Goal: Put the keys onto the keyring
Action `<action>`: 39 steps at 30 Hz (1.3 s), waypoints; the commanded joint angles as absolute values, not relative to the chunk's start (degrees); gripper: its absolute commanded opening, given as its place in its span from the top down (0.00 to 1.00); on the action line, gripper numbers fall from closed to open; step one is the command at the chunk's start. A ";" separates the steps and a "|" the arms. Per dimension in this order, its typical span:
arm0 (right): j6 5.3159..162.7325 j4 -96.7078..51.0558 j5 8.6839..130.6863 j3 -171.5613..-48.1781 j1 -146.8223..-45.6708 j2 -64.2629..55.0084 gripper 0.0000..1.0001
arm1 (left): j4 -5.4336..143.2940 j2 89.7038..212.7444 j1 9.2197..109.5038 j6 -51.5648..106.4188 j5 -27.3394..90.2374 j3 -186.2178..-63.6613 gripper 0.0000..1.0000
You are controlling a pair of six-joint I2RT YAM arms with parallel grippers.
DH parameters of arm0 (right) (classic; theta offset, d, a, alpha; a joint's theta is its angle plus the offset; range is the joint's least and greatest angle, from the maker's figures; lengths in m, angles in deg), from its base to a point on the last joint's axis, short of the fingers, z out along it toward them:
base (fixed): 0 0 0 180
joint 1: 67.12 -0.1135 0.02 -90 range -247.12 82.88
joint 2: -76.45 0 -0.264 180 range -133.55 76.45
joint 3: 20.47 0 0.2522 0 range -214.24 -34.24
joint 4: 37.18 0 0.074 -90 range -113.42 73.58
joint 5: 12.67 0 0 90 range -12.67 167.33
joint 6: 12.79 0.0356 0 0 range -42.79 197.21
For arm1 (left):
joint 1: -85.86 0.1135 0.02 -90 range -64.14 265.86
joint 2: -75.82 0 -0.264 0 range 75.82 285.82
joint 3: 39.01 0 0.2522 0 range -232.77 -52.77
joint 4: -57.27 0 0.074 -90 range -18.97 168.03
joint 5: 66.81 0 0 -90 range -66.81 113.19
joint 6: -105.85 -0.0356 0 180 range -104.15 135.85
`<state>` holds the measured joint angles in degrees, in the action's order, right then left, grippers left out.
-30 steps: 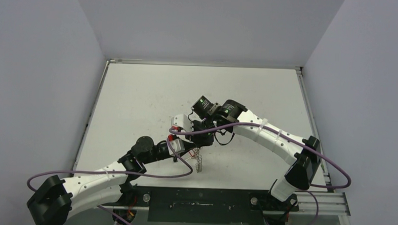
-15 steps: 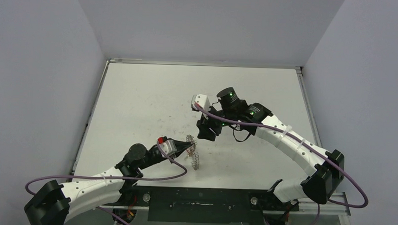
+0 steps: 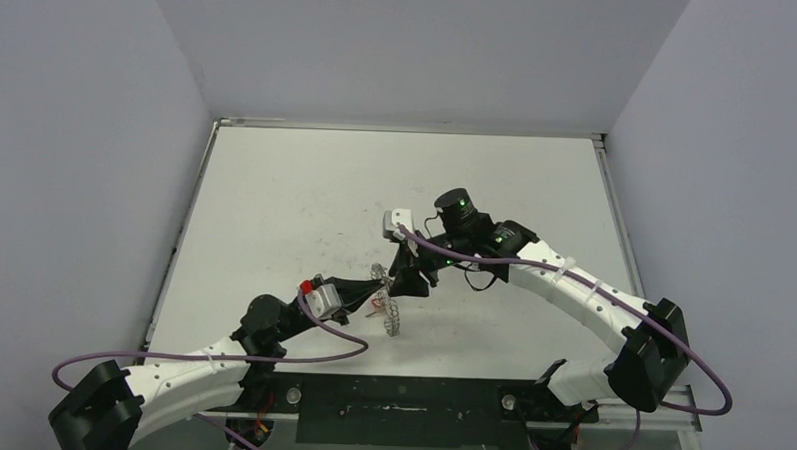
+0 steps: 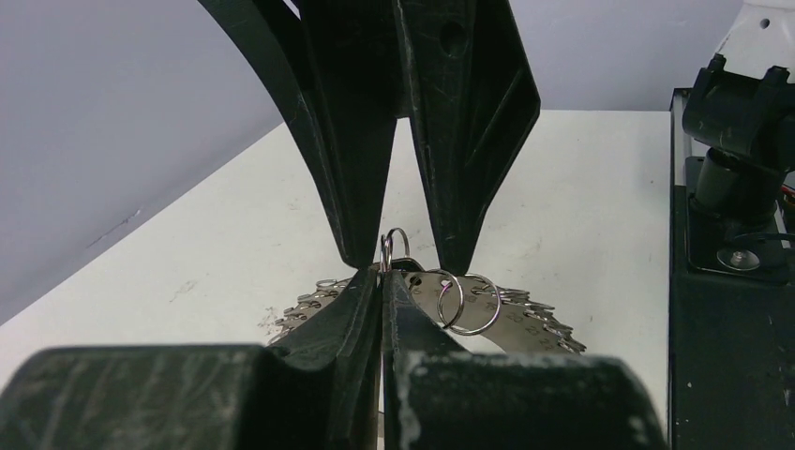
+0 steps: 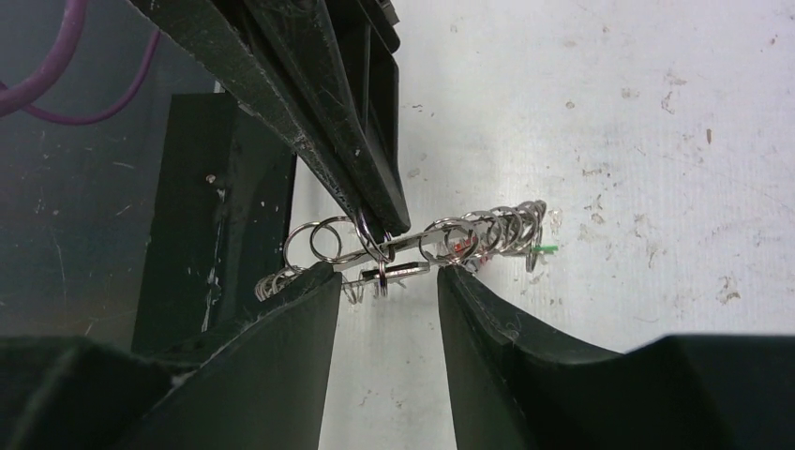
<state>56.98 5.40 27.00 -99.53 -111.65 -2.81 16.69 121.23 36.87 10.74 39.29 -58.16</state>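
The keyring (image 3: 391,318), a flat grey disc with a scalloped edge, hangs above the table from my left gripper (image 3: 370,296), which is shut on a small split ring at its edge (image 4: 382,277). In the left wrist view the disc (image 4: 525,323) lies behind those fingers. In the right wrist view the keyring (image 5: 487,230) is edge-on, with its green tag (image 5: 547,248). My right gripper (image 5: 389,281) is open, one fingertip on each side of a small black-and-silver key (image 5: 394,272) hanging at the ring. It comes in from the right.
Purple cables (image 3: 300,354) loop from both arms over the near part of the white table (image 3: 275,201). A black base plate (image 3: 398,410) runs along the near edge. Grey walls close in the left, right and back.
My right gripper has opened, lifted away to the right, then come back down to the keyring. The left arm rose slightly, still holding the keyring.
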 commanded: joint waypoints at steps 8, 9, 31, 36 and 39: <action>54.88 -2.41 21.97 -98.62 -111.15 -1.02 0.84 | 10.12 120.38 36.82 11.41 40.49 -58.75 1.00; 54.88 -2.41 21.89 -98.72 -111.15 -1.13 0.87 | 10.19 120.34 36.82 11.45 40.50 -58.75 1.00; 48.61 24.93 39.41 -114.09 -115.47 -5.16 1.00 | 29.90 112.90 36.80 8.62 37.73 -62.27 0.70; 49.37 29.87 46.49 -119.19 -119.82 -9.41 1.00 | 38.90 109.68 36.91 6.99 36.29 -64.54 0.69; 50.14 32.89 49.33 -122.12 -121.08 -11.80 1.00 | 43.39 108.69 36.91 6.37 36.89 -66.26 0.69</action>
